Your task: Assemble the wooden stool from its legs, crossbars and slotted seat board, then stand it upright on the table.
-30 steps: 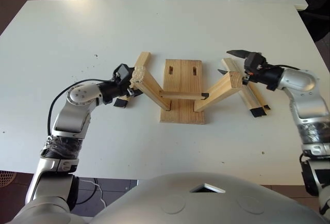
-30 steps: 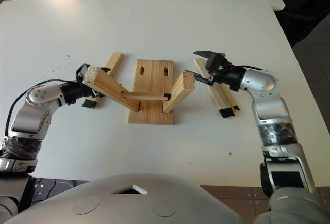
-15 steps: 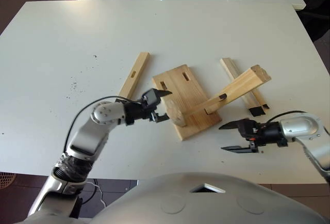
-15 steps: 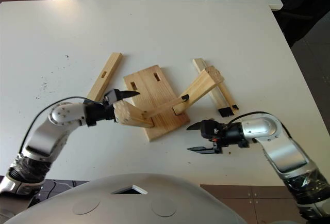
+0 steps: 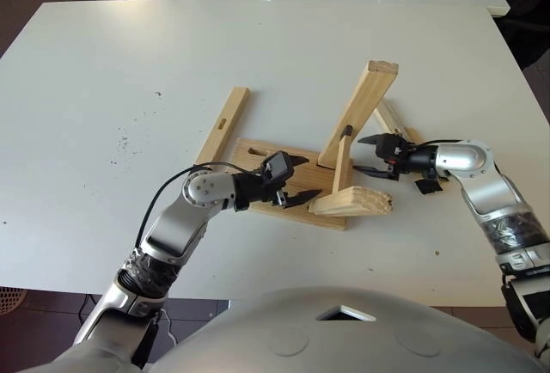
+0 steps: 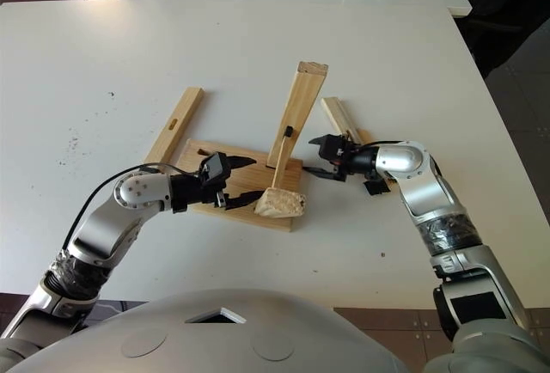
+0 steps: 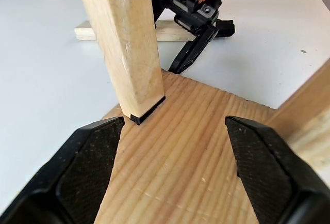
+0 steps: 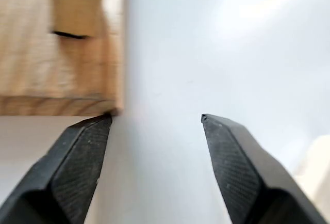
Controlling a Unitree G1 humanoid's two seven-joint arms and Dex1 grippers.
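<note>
Centre frame: the upright leg now stands on the board, a second standing leg joined to it by a crossbar. The left gripper and right gripper gape wide, empty, so seating looks unfinished.

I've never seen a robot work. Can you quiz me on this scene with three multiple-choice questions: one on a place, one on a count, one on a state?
1. Where is the seat board?
A. in a gripper
B. flat on the table
C. on the floor

2. How many loose bars lie to the robot's left of the board?
A. one
B. three
C. none

3. The left gripper is:
A. shut on a leg
B. shut on the board
C. open

Answers: 1 B, it lies flat there; 2 A, a single bar lies there; 3 C, its fingers stand apart, holding nothing.
</note>
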